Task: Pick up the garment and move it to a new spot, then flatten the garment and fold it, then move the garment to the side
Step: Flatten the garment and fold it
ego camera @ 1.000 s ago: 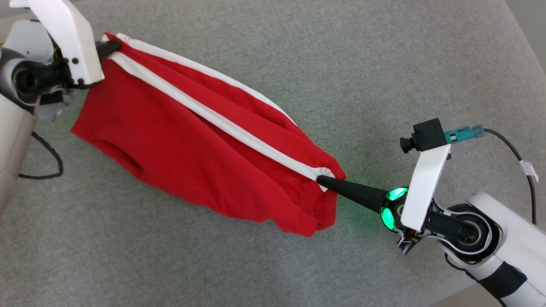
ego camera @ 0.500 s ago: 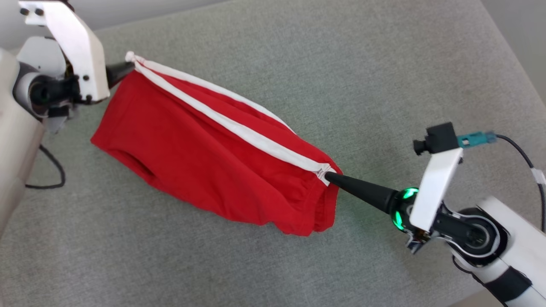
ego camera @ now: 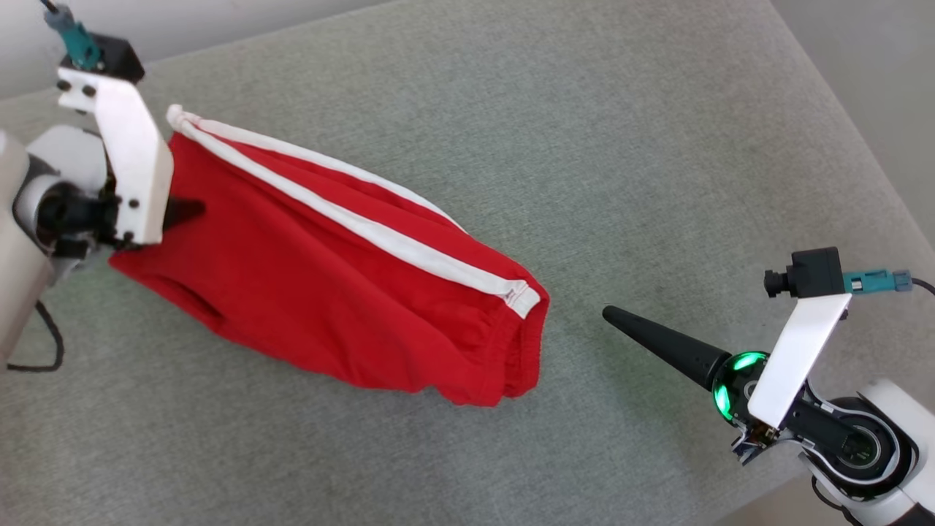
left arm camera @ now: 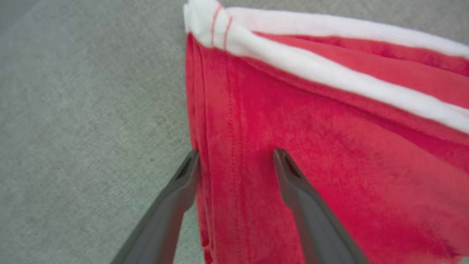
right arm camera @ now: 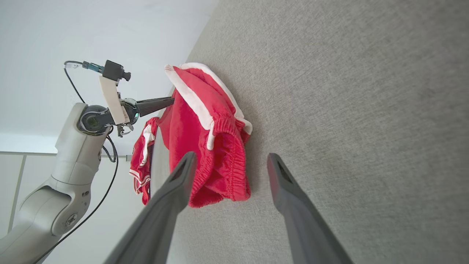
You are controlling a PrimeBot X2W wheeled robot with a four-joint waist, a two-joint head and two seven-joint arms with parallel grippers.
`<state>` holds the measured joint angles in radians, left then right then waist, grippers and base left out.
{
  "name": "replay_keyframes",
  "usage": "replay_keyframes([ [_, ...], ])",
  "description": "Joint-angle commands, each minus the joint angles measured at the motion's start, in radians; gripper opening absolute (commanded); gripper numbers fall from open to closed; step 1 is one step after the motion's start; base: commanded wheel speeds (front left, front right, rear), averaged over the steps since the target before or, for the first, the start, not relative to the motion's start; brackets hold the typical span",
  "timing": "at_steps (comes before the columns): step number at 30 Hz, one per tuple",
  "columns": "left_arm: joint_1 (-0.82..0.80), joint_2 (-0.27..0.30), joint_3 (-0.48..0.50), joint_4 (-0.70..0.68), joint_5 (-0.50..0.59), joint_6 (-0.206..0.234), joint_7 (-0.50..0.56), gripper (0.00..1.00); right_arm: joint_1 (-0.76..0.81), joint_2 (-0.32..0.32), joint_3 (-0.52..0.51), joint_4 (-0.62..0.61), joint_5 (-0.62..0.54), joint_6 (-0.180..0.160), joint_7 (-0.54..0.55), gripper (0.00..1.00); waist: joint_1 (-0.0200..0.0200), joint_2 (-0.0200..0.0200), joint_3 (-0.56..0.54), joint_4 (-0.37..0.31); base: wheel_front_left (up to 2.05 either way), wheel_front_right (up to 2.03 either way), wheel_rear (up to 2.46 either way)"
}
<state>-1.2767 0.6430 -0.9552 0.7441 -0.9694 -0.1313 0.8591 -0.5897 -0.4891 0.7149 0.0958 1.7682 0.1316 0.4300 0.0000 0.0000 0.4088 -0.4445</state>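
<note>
Head view, near to far. At the near right corner of the grey cloth-covered bench, the right pincer points toward the bench's middle. A green light glows at its base. Its fingers stand apart and hold nothing. A strip of bare bench separates its tips from the garment.

The garment is a pair of red shorts with white stripes. It lies slantwise, from the bench's middle back toward the far left corner. Its gathered waistband is the end nearest the right pincer. In the right wrist view that waistband shows beyond and between the spread fingertips, apart from them.

At the far left edge, the left pincer is over the garment's other end. In the left wrist view its fingers are apart. One tip lies at the hem's edge, where red cloth meets bench. The other is over the red cloth. Whether either tip touches the cloth cannot be told. The white-striped corner lies beyond both tips.
</note>
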Motion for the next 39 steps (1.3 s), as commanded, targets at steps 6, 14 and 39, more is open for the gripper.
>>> replay_keyframes([
  [6, 0.014, 0.044, -0.052, 0.004, -0.013, 0.002, 0.090, 1.00, 0.061, -0.001, -0.037, -0.023, -0.014, -0.002, -0.012, 1.00, 0.0000, 0.0000, 0.017, -0.028, 0.00, 0.00, 0.00],
  [14, 0.041, 0.032, -0.048, 0.010, -0.054, 0.002, 0.095, 0.00, 0.096, 0.010, -0.068, -0.016, -0.034, -0.002, -0.005, 1.00, 0.0000, 0.0000, 0.006, -0.005, 0.00, 0.00, 0.00],
  [39, 0.271, 0.097, -0.062, -0.297, -0.223, 0.022, 0.116, 0.00, 0.290, -0.042, -0.101, 0.043, -0.023, -0.002, 0.014, 1.00, 0.0000, 0.0000, -0.326, 0.291, 0.00, 0.00, 0.00],
])
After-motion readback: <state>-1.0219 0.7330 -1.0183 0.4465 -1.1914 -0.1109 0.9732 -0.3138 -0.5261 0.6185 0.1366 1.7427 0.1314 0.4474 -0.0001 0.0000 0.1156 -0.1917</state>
